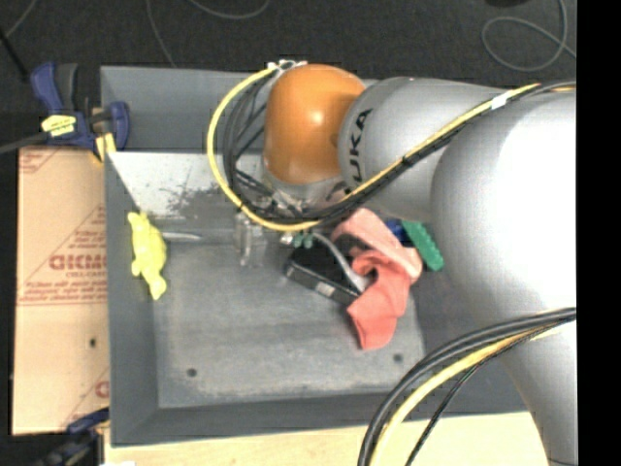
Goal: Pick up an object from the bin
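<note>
The hand point(250, 243) hangs low over bare floor of the bin point(272, 357). I cannot tell how far open it is, though nothing seems to be in it. A flat black box point(320, 273) lies just to its right, touching a pink cloth point(383, 284), so the yellow toy point(147, 250) lying alone by the left wall looks the cleaner pick: centre over its body and descend clear of the wall.

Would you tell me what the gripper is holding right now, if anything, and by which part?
Nothing that I can see: the gripper is over bare bin floor, between the yellow toy and the black box, touching neither.
</note>
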Action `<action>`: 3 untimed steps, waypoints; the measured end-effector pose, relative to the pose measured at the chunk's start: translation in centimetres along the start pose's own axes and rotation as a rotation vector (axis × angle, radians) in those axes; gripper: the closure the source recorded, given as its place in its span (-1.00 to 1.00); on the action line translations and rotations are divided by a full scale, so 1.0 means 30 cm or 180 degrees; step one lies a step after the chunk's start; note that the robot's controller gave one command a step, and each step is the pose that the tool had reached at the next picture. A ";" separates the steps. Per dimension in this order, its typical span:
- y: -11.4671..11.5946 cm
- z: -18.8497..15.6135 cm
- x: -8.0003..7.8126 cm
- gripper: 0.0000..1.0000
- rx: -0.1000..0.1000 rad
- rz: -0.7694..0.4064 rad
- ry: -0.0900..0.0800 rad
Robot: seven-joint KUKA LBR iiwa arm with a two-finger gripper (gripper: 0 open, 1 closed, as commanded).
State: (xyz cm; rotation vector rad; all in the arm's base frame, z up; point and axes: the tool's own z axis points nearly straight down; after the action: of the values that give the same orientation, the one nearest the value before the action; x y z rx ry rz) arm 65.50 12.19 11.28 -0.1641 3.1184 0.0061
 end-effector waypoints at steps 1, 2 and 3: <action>0.000 -0.027 -0.001 1.00 0.0000 0.0001 0.0001; -0.001 -0.062 0.001 1.00 0.0000 0.0001 0.0009; -0.001 -0.104 -0.001 1.00 -0.0001 0.0000 0.0002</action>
State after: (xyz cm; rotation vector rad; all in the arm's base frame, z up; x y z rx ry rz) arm 65.49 12.16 14.39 -0.1642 3.1189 0.0063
